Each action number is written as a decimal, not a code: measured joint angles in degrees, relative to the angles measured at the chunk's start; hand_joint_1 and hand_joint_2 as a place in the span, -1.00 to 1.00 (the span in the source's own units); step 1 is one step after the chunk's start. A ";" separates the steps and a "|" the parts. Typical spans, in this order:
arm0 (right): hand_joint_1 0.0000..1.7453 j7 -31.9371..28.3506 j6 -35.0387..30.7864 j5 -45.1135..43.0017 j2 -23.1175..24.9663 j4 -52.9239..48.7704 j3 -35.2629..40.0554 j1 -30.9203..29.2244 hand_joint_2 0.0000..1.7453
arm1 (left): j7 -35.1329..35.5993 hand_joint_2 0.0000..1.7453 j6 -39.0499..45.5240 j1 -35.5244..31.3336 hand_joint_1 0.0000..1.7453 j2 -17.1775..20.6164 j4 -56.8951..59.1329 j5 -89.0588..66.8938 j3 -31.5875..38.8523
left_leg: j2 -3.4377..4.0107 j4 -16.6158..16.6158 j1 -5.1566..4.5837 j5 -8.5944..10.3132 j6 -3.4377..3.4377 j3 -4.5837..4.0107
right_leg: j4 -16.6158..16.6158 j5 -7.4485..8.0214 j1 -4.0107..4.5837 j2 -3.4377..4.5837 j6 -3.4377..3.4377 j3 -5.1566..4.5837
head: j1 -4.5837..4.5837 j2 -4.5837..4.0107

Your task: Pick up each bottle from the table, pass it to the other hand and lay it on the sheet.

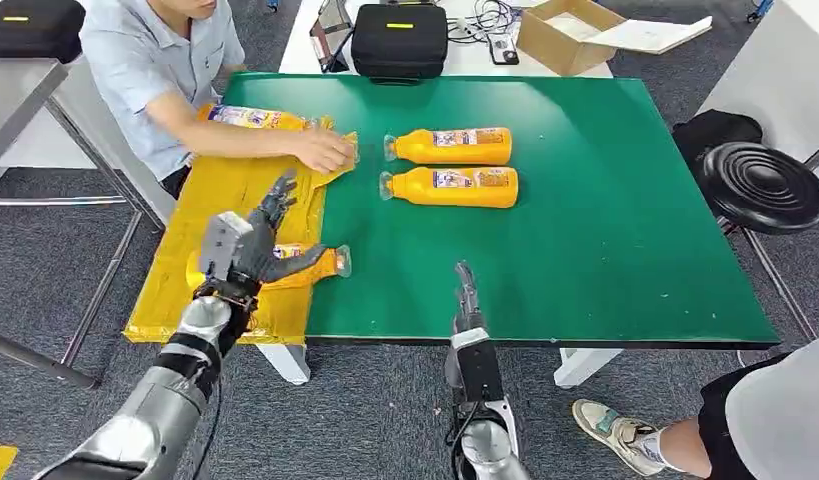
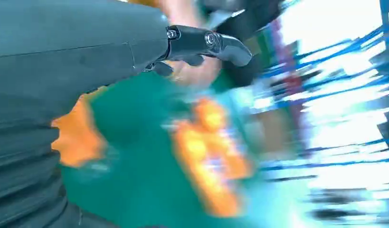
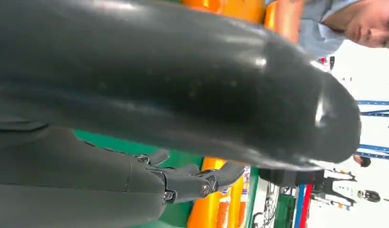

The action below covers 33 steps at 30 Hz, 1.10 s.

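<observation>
Two bottles wait mid-table. The left hand, fingers spread (holding nothing), hovers over a bottle straddling the sheet's edge. It might roll off if nudged.

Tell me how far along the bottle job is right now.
One bottle by the person already lies on the yellow sheet. The left robot hand is over a second bottle on the sheet's edge. Two bottles remain on the green table; the right robot hand is empty.

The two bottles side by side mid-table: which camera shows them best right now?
The head view: both bottles lie whole and sharp on the green table, caps toward the yellow sheet. The left wrist view gives only blurred orange shapes; the right wrist view shows slivers behind the right hand.
</observation>
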 measured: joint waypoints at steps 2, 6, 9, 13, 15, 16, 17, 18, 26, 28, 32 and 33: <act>-1.00 0.00 -0.46 0.02 -0.07 -0.61 -0.09 0.52 -1.00 | 0.68 1.00 -0.49 3.06 -1.00 0.00 -8.10 4.11 0.00 | -0.01 0.00 0.00 -0.01 -0.01 -0.02 | -0.01 -0.01 0.00 0.00 -0.01 -0.02 | -0.02 0.00; -1.00 -0.02 -2.41 0.48 -0.22 -2.61 -0.37 1.38 1.00 | 1.82 1.00 -0.64 7.29 -1.00 -0.07 -20.01 10.49 0.00 | -0.02 0.00 0.00 -0.02 0.00 -0.02 | -0.03 -0.02 0.00 -0.01 -0.01 -0.02 | -0.02 0.00; -1.00 -0.02 -5.02 1.20 -0.76 -5.66 -0.64 2.00 1.00 | 1.47 1.00 2.54 9.85 -1.00 -0.63 -25.31 10.22 -0.50 | -0.02 0.00 -0.01 -0.02 0.00 -0.01 | -0.04 -0.02 -0.01 -0.01 -0.01 -0.01 | -0.04 0.00; -1.00 -0.02 -7.28 4.00 -2.73 -7.91 -0.77 2.16 1.00 | 1.40 1.00 9.42 12.80 -1.00 -1.92 -27.28 7.03 -2.28 | -0.04 0.00 -0.03 -0.01 0.01 0.02 | -0.05 -0.01 -0.03 -0.02 0.00 0.03 | -0.04 0.00; -1.00 -0.02 -7.56 4.33 -3.78 -8.37 -1.01 2.17 1.00 | 0.75 1.00 10.70 14.34 -1.00 -2.34 -27.28 5.98 -3.45 | -0.03 0.00 -0.03 -0.01 0.01 0.01 | -0.05 -0.01 -0.03 -0.01 0.01 0.02 | -0.02 0.00; -1.00 -0.02 -7.54 4.37 -4.18 -8.59 -1.07 2.17 1.00 | 0.42 1.00 10.92 14.87 -1.00 -2.54 -27.28 5.87 -3.89 | -0.02 0.00 -0.04 -0.01 0.01 0.01 | -0.05 0.00 -0.03 -0.01 0.01 0.02 | -0.02 0.00; -1.00 -0.02 -7.67 4.72 -4.63 -8.81 -1.22 2.17 1.00 | 0.31 1.00 11.18 15.28 -1.00 -2.80 -27.28 5.52 -4.32 | -0.02 0.00 -0.04 -0.02 0.02 0.01 | -0.05 0.00 -0.03 -0.01 0.01 0.02 | -0.02 0.00; -1.00 -0.02 -8.58 6.17 -4.96 -8.85 -1.31 2.15 1.00 | 0.70 1.00 11.38 15.53 -1.00 -2.91 -27.28 5.52 -4.80 | -0.03 0.00 -0.04 -0.02 0.02 0.01 | -0.05 -0.01 -0.03 -0.01 0.01 0.02 | -0.02 0.00; -1.00 12.26 -12.06 34.48 -11.93 3.66 -3.49 -6.48 1.00 | -1.33 1.00 20.32 17.18 -1.00 -3.28 -27.10 2.83 -8.68 | -0.02 0.01 -0.04 0.01 0.05 0.00 | -0.06 0.04 -0.03 -0.01 0.05 0.03 | -0.04 0.00; -1.00 14.03 -12.44 37.66 -13.12 9.06 -4.16 -10.16 1.00 | -0.96 1.00 21.18 17.15 -1.00 -3.43 -27.10 2.53 -8.96 | -0.03 0.02 -0.05 0.05 0.09 0.00 | -0.06 0.07 -0.04 -0.01 0.08 0.03 | -0.02 0.00; -1.00 15.21 -12.26 40.90 -14.38 17.76 -4.46 -15.03 1.00 | -0.43 1.00 21.55 17.10 -1.00 -3.91 -26.84 2.46 -9.61 | -0.04 0.02 -0.05 0.05 0.09 0.00 | -0.05 0.08 -0.03 -0.01 0.09 0.03 | -0.04 0.00; -1.00 15.37 -11.67 41.38 -14.49 19.39 -4.46 -15.93 1.00 | -0.35 1.00 21.55 17.08 -1.00 -4.02 -26.67 2.40 -9.84 | -0.03 0.02 -0.04 0.05 0.09 0.00 | -0.05 0.08 -0.03 -0.01 0.09 0.03 | -0.04 0.00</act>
